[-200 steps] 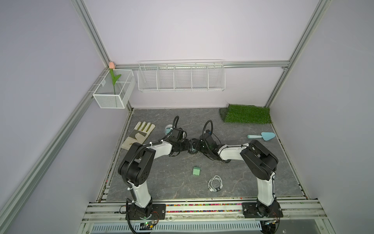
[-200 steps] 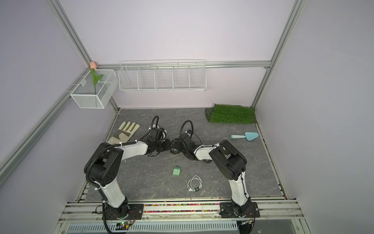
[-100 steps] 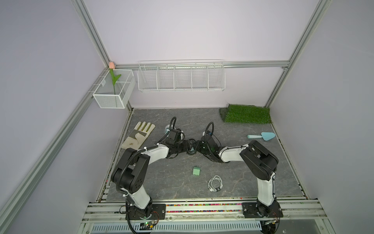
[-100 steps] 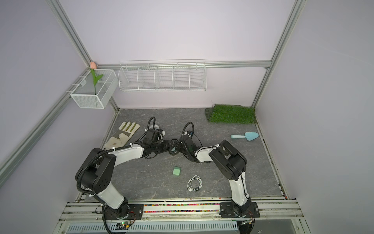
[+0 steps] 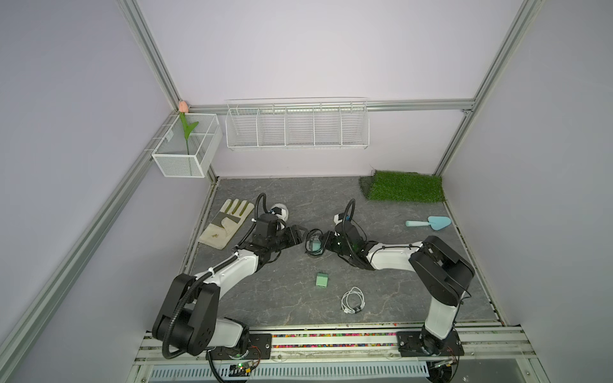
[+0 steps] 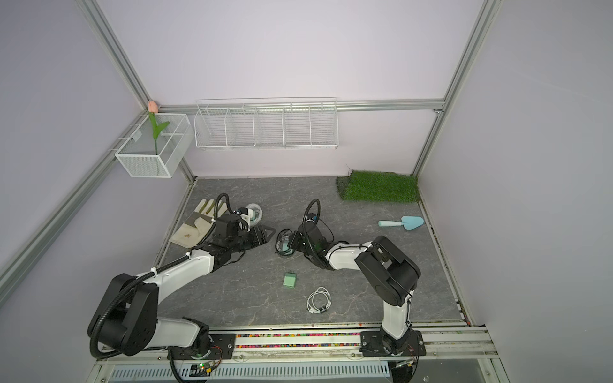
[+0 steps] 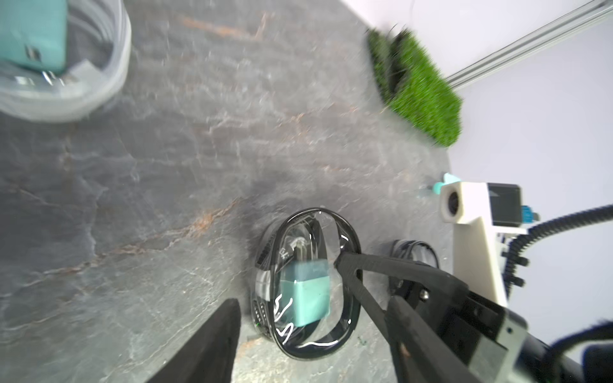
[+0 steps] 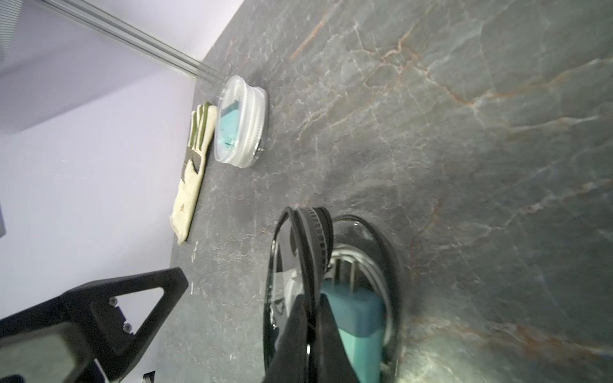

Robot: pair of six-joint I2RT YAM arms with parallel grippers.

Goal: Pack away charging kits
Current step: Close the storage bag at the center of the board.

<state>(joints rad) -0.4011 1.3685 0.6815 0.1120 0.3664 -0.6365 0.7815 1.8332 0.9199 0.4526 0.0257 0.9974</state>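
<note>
My right hand (image 7: 343, 265) is clamped on the black-rimmed case (image 7: 352, 318), teal charger (image 7: 310, 295) inside; left hand (image 6: 267, 233) is spread apart nearby.

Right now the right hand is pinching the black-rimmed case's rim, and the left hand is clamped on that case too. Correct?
No. The left hand is open and clear of the black-rimmed case, as a top view shows. The right hand does pinch its rim.

The left gripper (image 5: 302, 232) and right gripper (image 5: 326, 242) flank a black case (image 5: 313, 248); the right one touches its rim. A green block (image 5: 321, 280) and a white cable (image 5: 353, 300) lie loose, near each other. A trowel (image 5: 429, 223) lies well apart.
</note>
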